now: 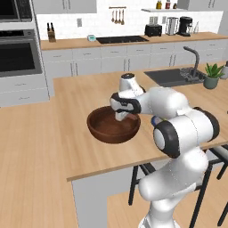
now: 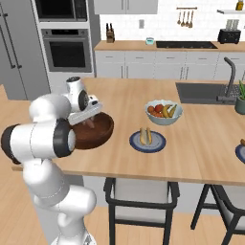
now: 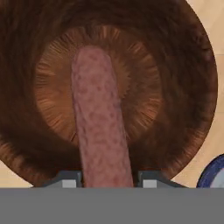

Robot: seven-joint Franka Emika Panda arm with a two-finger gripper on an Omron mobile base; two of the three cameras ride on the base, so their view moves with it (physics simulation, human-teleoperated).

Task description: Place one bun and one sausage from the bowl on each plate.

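Sausage (image 3: 101, 118) — lying in the wooden bowl (image 3: 183, 65) near the bench's left end, claw (image 3: 107, 181) clamping its near end for lifting. Plate (image 2: 148, 141) to the right — already carrying bun and sausage.

A light wooden kitchen island counter (image 2: 201, 143) carries a large dark reddish-brown wooden bowl (image 1: 113, 127), a pale bowl of colourful fruit (image 2: 163, 113), a blue-rimmed round plate (image 2: 148, 141) and, at its right end, apparently a second plate (image 2: 240, 152).
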